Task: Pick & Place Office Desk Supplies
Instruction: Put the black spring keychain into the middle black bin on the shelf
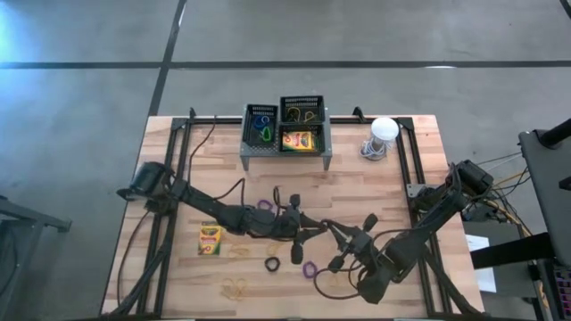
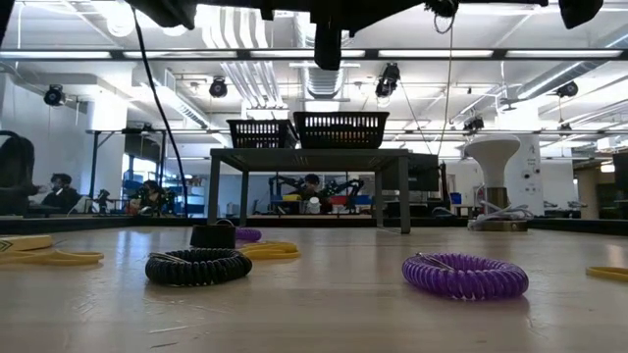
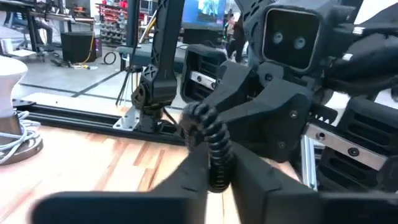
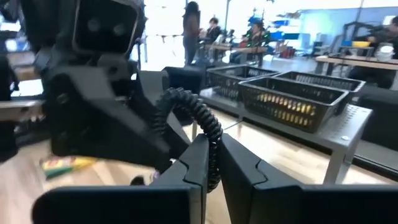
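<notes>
A black loop band (image 3: 211, 140) hangs above the middle of the table between my two grippers, and both are shut on it. My left gripper (image 1: 312, 232) reaches in from the table's left and my right gripper (image 1: 337, 242) from the right, tip to tip. On the tabletop lie a crayon box (image 1: 210, 239), a second black band (image 2: 198, 267), purple bands (image 2: 464, 276) (image 1: 265, 205) and tan rubber bands (image 1: 236, 287). Another crayon box (image 1: 299, 140) lies in a basket of the rack. My left gripper pinches one side of the black band's coil (image 3: 216, 174) between its two fingers. The fingers are level and come from the table's left. The band is clear of the table and runs on to the other gripper. My right gripper pinches the opposite side of the coil (image 4: 213, 167) between its two fingers, level, from the table's right. The band arcs from this hold (image 4: 186, 102) over to the left gripper and touches nothing below.
The grey mesh rack (image 1: 285, 153) with black baskets stands at the table's far middle. A white-domed round object (image 1: 382, 134) with a coiled cable stands at the far right. Black rails run along the table's left and right sides.
</notes>
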Tool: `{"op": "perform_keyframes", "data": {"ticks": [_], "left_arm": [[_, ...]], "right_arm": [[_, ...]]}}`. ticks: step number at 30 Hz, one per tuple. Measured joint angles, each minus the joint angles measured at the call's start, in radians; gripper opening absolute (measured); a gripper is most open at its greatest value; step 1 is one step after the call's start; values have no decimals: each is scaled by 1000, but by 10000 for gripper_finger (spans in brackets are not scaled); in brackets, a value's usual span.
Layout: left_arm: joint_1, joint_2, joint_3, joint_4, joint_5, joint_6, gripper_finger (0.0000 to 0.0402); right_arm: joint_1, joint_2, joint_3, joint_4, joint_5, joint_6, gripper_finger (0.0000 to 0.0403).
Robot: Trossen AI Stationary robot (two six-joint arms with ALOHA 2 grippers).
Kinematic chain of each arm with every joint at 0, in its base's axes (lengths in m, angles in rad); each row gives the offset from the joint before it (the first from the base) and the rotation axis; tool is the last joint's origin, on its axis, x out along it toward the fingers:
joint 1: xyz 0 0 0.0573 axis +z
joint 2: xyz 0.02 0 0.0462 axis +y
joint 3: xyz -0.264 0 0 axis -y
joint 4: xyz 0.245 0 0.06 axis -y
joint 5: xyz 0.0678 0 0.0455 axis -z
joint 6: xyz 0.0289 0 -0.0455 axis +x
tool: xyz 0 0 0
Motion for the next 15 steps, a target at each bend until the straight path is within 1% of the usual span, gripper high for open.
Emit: {"op": "perform_keyframes", "data": {"ticks": [2,3,5,7,10,12,15], "left_arm": [[0,0,0,-33,1,6,24],[-1,-1,0,-59,1,6,16],[-3,-2,0,-114,8,-12,15],[-6,-3,0,-197,11,-34,24],[-1,-2,0,-392,-5,-113,34],[0,-7,1,-547,-7,-205,35],[-5,-41,28,-853,42,-341,35]], "right_arm": [[0,0,-1,-1,-49,-36,39],[0,0,-1,-5,-79,-46,46],[0,0,-2,-16,-148,-62,64],[0,0,-3,-20,-217,-91,86],[2,-13,-1,-31,-318,-142,117],[3,-34,-1,-37,-385,-193,133],[7,-62,-1,-43,-451,-267,150]]}}
